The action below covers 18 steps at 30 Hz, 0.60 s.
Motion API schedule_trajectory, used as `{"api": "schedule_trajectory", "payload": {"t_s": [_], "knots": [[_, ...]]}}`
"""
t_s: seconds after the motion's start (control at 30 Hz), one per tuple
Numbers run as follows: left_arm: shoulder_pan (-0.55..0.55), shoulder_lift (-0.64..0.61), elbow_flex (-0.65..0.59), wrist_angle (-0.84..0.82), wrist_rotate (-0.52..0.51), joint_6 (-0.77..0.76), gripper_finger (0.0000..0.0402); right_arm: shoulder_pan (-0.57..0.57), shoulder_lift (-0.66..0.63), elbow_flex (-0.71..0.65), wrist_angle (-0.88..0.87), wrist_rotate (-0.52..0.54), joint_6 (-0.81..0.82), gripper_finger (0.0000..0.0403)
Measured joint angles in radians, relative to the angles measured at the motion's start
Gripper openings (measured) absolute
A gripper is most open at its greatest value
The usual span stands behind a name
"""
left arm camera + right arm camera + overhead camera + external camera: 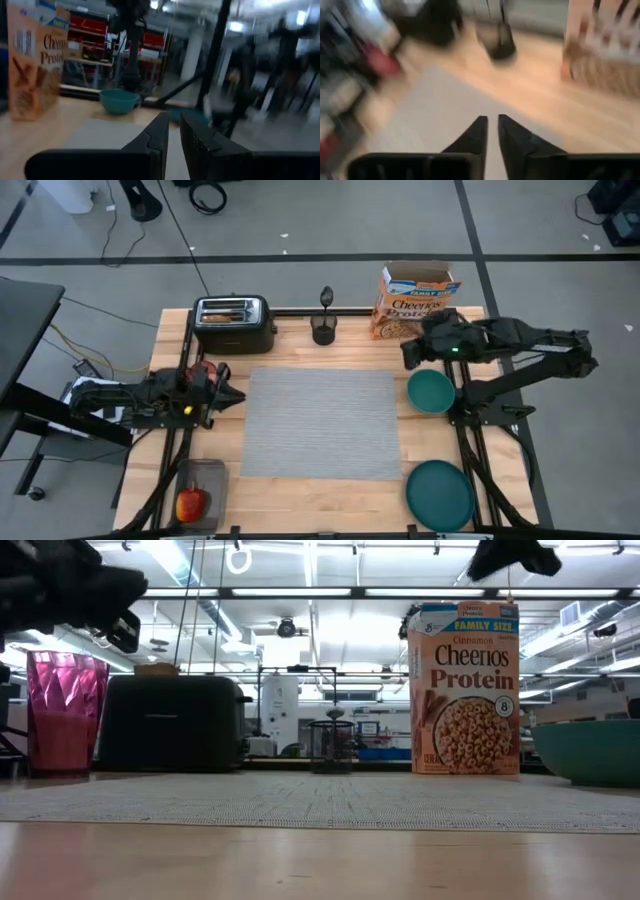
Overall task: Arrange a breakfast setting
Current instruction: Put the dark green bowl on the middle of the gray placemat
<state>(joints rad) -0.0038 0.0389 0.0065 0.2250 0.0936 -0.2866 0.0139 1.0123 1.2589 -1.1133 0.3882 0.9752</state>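
Note:
The grey ribbed placemat (320,423) lies flat at the table's middle. The teal bowl (430,391) and teal plate (439,493) stand on the wood to its right. The Cheerios box (415,302) stands upright at the far right. A toast slice (222,313) sticks out of the toaster's slot. The spoon (326,298) stands in the small black cup (324,332). The pink cup (60,710) stands by the left arm. The red apple (190,503) lies on a tray at the near left. My left gripper (235,395) is shut and empty beside the placemat's left edge. My right gripper (408,355) is shut and empty, above the table between the box and the bowl.
The black toaster (234,323) stands at the far left, and the black cup at the far middle. The apple's grey tray (203,476) sits at the near left corner. Both arms' bases flank the placemat. Bare wood shows along the near edge and between placemat and toaster.

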Motion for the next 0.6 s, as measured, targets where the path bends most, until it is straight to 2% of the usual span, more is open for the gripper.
{"api": "schedule_trajectory", "payload": {"t_s": [0.1, 0.3, 0.43, 0.6], "knots": [[0.000, 0.000, 0.000, 0.076, -0.014, -0.147, 0.0055, -0.019, 0.061, 0.024, -0.075, -0.101, 0.011, 0.0118], [0.000, 0.000, 0.002, 0.192, -0.141, -0.304, 0.0055, -0.037, 0.180, 0.007, -0.196, -0.124, 0.207, 0.0191], [0.000, 0.021, 0.076, 0.189, -0.149, -0.297, 0.0055, -0.037, 0.259, 0.007, -0.314, -0.129, 0.292, 0.0206], [-0.002, 0.138, 0.254, 0.187, -0.130, -0.195, 0.0055, -0.021, 0.328, 0.006, -0.316, -0.150, 0.313, 0.0211]]}}
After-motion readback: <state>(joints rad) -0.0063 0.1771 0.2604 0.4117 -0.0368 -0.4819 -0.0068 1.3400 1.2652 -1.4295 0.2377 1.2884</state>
